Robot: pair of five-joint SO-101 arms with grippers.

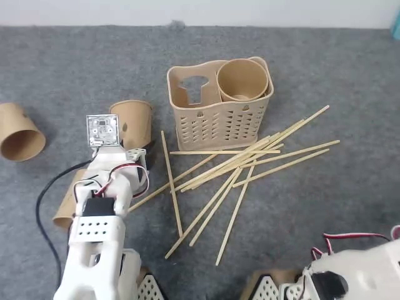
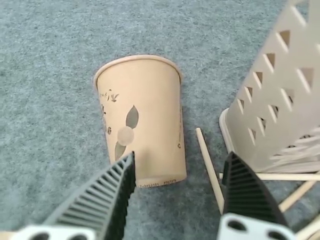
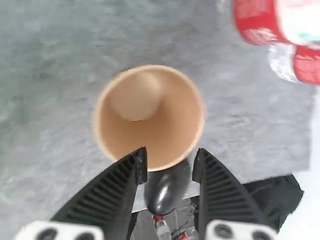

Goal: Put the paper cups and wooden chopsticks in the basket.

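Beige plastic basket [image 1: 219, 128] stands far-centre with a stowed cup [image 1: 242, 78] inside. Your left gripper [image 2: 181, 156] hangs spread wide over the paper cup [image 2: 142, 120] lying just left, apparently ready to straddle it. Wooden chopsticks [image 1: 250, 152] sprawl near-right. Your right gripper [image 3: 171, 150] is narrowly parted and empty.

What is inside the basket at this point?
One paper cup stands mouth-up at one end of the basket. The chopsticks seem to lie outside it; its front wall hides the lower interior.

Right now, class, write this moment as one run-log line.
left gripper: open, near paper cup on its side | right gripper: open, facing into second cup | basket: holds upright cup | wooden chopsticks: loose on carpet
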